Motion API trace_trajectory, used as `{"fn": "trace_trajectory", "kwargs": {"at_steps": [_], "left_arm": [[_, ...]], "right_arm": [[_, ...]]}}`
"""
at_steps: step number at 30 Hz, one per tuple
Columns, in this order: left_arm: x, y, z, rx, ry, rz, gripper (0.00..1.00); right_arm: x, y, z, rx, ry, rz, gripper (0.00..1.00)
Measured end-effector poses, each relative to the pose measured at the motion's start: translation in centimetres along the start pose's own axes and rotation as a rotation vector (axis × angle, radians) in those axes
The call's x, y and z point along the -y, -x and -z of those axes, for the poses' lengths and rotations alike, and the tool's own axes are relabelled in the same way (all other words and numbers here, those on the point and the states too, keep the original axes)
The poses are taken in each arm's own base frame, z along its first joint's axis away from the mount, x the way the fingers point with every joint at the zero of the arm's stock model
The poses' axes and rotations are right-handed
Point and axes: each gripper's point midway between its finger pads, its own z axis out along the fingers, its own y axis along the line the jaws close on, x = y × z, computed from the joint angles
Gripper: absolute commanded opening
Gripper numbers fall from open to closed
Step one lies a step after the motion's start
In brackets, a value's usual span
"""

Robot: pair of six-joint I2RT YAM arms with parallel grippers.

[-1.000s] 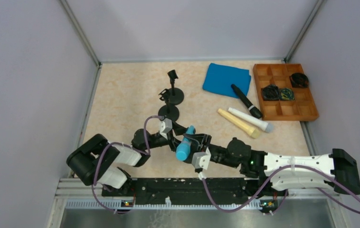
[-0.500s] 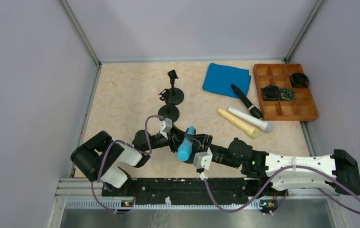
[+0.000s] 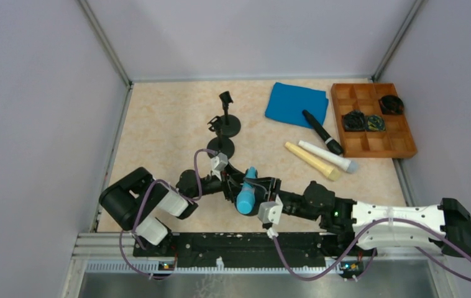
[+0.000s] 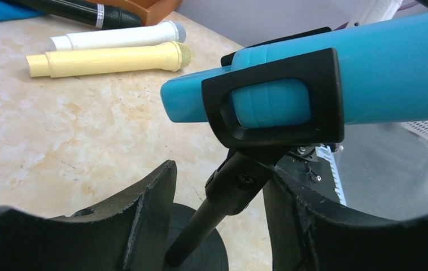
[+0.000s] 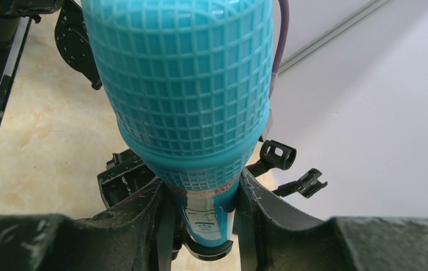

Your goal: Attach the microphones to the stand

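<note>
Our right jaws pinch the blue microphone (image 4: 381, 68), its handle seated in the clip (image 4: 327, 84) of the stand (image 4: 231, 189) near the front of the bench (image 3: 158, 124). Our left jaws stand spread either side of that stand, gripping nothing. If we release now, the unsteadied stand may topple

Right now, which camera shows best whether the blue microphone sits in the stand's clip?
The left wrist view: close up and side on, the black clip wraps around the light blue microphone. The right wrist view shows mostly the microphone's mesh head, the clip barely visible below. In the top view the clip is too small to make out.
</note>
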Motion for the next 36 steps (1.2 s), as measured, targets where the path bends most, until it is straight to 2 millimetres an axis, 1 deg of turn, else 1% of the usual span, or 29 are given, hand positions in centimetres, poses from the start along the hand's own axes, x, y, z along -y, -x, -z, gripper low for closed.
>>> {"fn": "trace_trajectory", "kwargs": {"at_steps": [3,6,11,16,19,24,27,28,29,30,33,36], "left_arm": [[0.0,0.0,0.0,0.0,0.002,0.016,0.65],[0.0,0.0,0.0,0.0,0.006,0.031,0.68],[0.0,0.1,0.0,0.005,0.013,0.06,0.69],[0.2,1.1,-0.1,0.035,0.016,0.059,0.7],[0.5,1.6,-0.1,0.049,0.012,0.054,0.67],[0.9,1.8,-0.3,0.045,-0.011,0.058,0.46],[1.3,1.8,-0.4,0.039,-0.036,0.051,0.28],[1.3,1.9,-0.4,0.041,-0.038,0.039,0.19],[1.3,2.0,-0.4,0.043,-0.041,0.014,0.06],[1.3,2.1,-0.5,0.049,-0.045,-0.008,0.0],[1.3,2.5,-0.7,0.056,-0.059,-0.052,0.0],[1.4,2.5,-0.7,0.054,-0.062,-0.067,0.0]], "right_arm": [[0.0,0.0,0.1,0.001,0.001,0.0,0.0],[0.0,0.0,0.1,0.002,0.002,0.0,0.0],[-0.1,0.1,0.2,0.006,0.002,0.003,0.0],[-0.1,0.1,0.2,0.008,0.005,0.004,0.0],[-0.1,0.1,0.2,0.008,0.006,0.004,0.0],[-0.1,0.0,0.2,0.006,0.004,0.007,0.0],[0.0,0.0,0.2,0.002,-0.001,0.009,0.0],[0.1,-0.1,0.3,-0.001,-0.006,0.01,0.0],[0.3,-0.2,0.3,-0.006,-0.013,0.009,0.0],[0.4,-0.2,0.3,-0.009,-0.017,0.01,0.0],[0.9,-0.2,0.4,-0.01,-0.034,0.016,0.0],[0.7,-0.2,0.6,-0.013,-0.022,0.023,0.0]]}}
